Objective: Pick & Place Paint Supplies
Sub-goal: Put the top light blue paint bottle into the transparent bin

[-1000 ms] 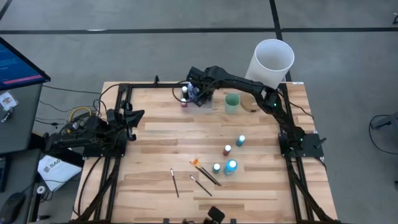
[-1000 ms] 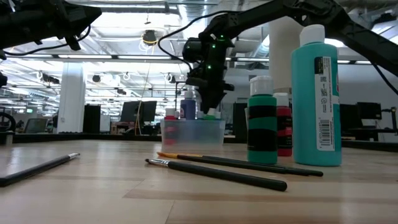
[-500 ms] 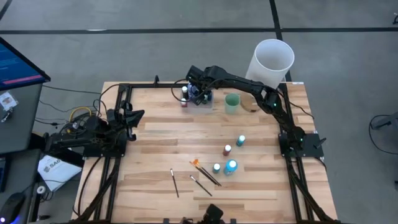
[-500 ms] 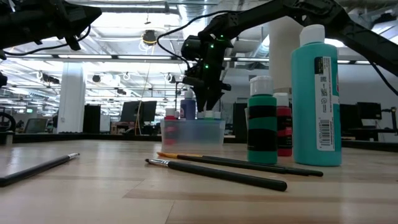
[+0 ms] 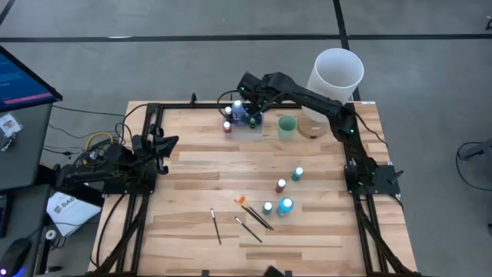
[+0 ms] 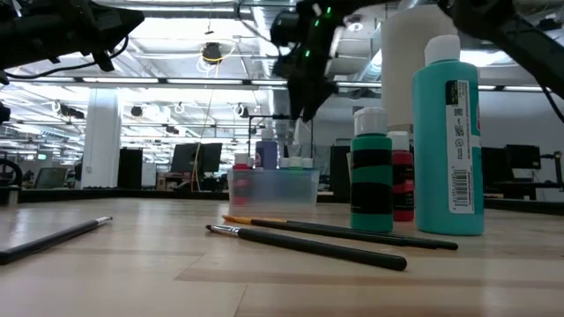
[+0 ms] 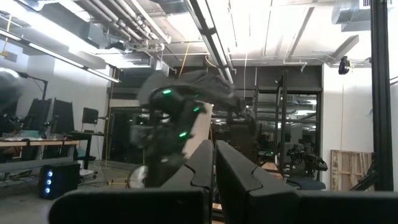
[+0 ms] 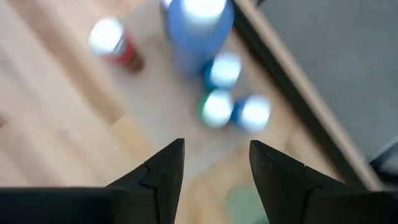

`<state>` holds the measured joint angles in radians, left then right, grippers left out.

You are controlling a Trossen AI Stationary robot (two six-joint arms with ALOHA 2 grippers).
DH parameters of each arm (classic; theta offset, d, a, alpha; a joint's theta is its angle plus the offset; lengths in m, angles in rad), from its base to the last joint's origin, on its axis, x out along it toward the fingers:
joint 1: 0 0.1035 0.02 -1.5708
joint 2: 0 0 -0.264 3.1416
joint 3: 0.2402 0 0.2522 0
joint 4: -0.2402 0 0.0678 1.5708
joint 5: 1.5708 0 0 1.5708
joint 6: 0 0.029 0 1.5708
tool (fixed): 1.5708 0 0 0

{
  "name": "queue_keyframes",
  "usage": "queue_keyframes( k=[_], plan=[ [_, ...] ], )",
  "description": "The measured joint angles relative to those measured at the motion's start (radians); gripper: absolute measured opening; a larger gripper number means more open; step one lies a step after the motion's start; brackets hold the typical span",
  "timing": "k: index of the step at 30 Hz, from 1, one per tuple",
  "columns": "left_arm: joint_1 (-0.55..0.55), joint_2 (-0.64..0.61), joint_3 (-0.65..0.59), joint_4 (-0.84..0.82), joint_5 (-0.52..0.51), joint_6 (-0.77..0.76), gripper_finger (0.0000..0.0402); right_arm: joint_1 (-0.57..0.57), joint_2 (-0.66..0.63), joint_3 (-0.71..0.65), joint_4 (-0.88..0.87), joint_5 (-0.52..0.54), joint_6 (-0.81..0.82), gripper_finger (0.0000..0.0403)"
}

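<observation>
Right gripper (image 8: 211, 165), fingers released and empty, is hovering above the tub (image 6: 273, 187) at 12 o'clock, apparently gathering bottles (image 8: 217, 107) there.

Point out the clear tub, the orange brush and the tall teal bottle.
clear tub (image 6: 273, 187), low view, front wall.
orange brush (image 5: 241, 201), high view, orange end.
tall teal bottle (image 6: 448, 145), low view, body beside the label.

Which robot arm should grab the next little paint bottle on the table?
Probably the right. Its tool is open and empty above the tub, and the loose bottles stand on its side; the left tool waits, shut, at the left edge.
</observation>
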<state>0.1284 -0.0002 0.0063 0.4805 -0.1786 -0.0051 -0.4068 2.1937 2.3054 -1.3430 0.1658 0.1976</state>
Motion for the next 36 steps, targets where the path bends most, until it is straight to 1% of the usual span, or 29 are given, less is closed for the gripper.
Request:
queue_keyframes(
  k=[4,7,12,16,23,26,28,32,36],
  plan=[
    [0.000,0.000,0.000,0.000,0.000,0.000,0.0002,0.058,-0.027,-0.002,-0.145,0.001,0.143,0.0175],
    [0.000,0.000,0.000,0.000,0.000,0.000,0.0002,0.115,-0.027,-0.038,-0.234,0.012,0.231,0.0177],
    [0.000,0.000,0.000,0.000,0.000,0.000,0.0002,0.234,-0.064,-0.182,-0.229,-0.001,0.312,0.0185],
    [0.000,0.000,0.000,0.000,0.000,0.000,0.0002,0.310,-0.184,-0.335,-0.232,-0.009,0.457,0.0193],
    [0.000,0.000,0.000,0.000,0.000,0.000,0.0002,0.416,-0.428,-0.637,-0.230,-0.008,0.787,0.0209],
    [0.000,0.000,0.000,0.000,0.000,0.000,0.0002,0.443,-0.508,-0.765,-0.194,-0.010,0.895,0.0215],
    [0.000,0.000,0.000,0.000,0.000,0.000,0.0002,0.454,-0.558,-0.844,-0.142,-0.028,0.938,0.0218],
    [0.000,0.000,0.000,0.000,0.000,0.000,0.0002,0.471,-0.630,-0.970,-0.035,-0.063,0.977,0.0222],
    [0.000,0.000,0.000,0.000,0.000,0.000,0.0002,0.481,-0.668,-1.039,0.019,-0.061,0.989,0.0224]
  ],
)
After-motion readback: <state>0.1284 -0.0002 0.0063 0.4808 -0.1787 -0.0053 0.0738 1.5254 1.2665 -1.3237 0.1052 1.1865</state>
